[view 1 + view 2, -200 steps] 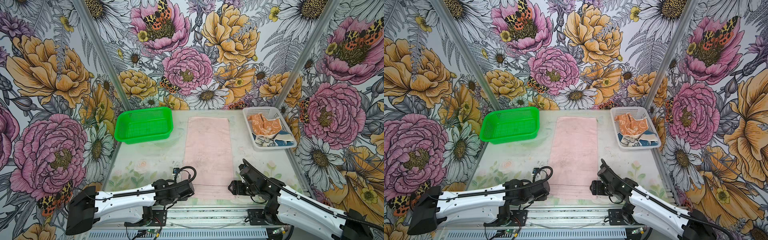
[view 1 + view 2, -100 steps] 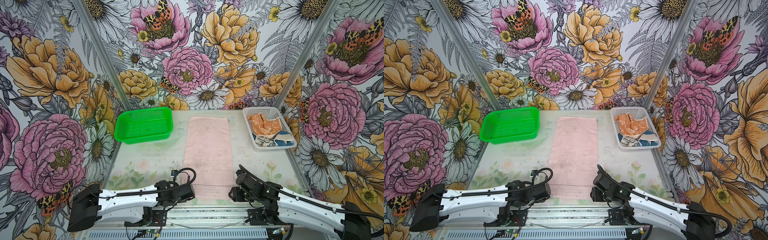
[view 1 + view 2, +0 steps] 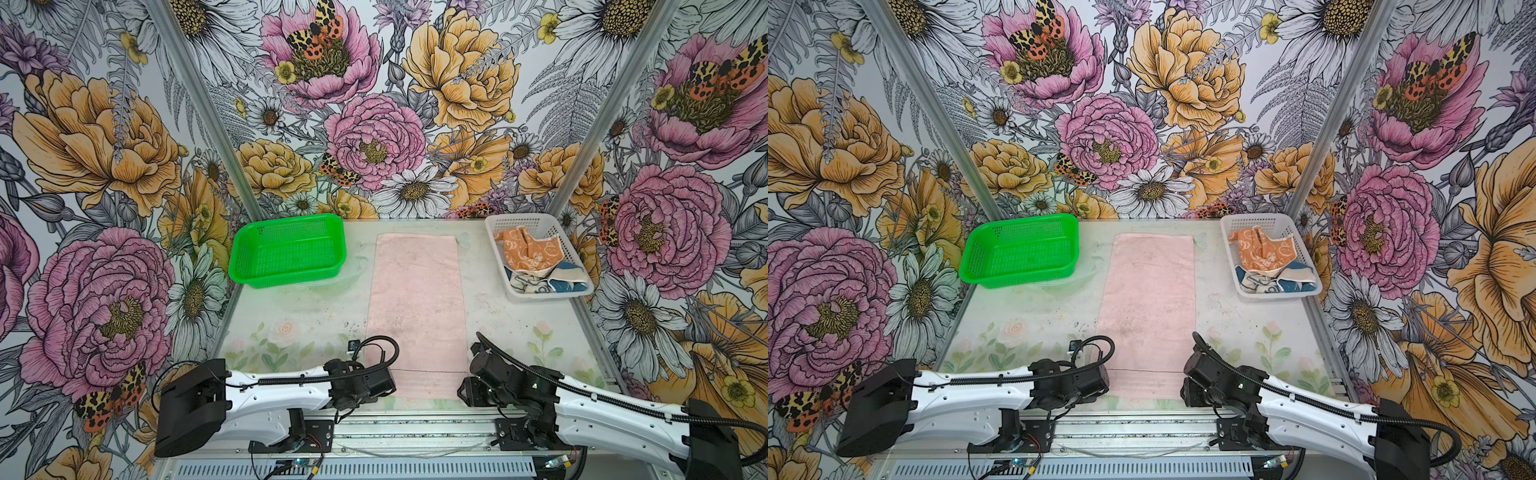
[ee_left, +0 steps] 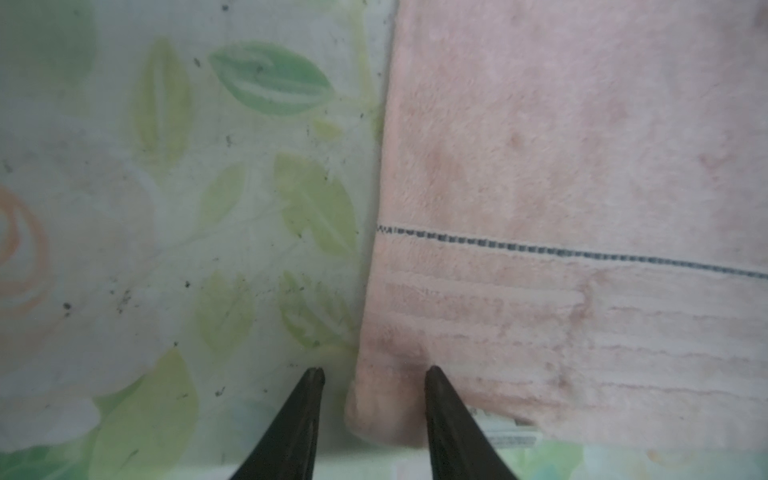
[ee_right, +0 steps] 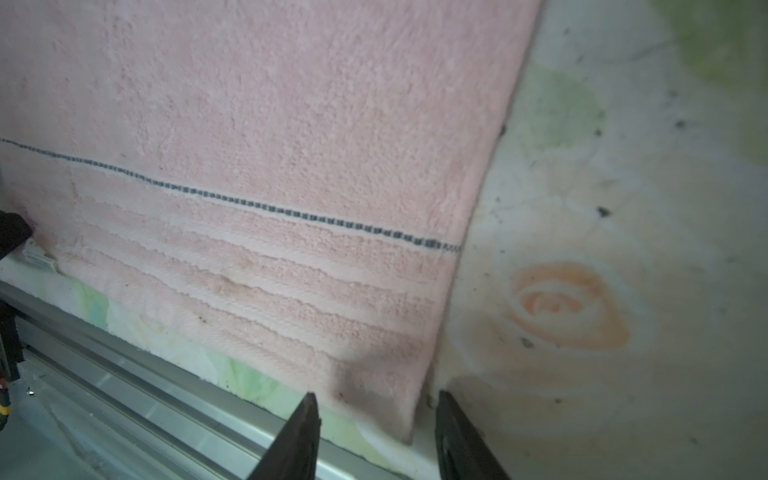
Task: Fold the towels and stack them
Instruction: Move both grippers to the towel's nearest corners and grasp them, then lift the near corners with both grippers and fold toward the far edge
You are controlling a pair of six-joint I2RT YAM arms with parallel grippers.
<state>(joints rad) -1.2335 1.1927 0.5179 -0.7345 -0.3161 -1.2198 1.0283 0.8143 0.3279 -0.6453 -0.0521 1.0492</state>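
Nearest me, both arms lie low over the table. My left gripper has its jaws apart around the near-left corner of the pale pink towel, with one fingertip over bare table and the other over the cloth, and nothing is pinched. My right gripper stands the same way, jaws apart astride the near-right corner. The towel itself lies flat and unfolded down the middle of the table, from near edge to far. At the far left sits a green basket. At the far right a white basket holds the crumpled orange rabbit towel, with the blue-and-cream towel bunched at its near end.
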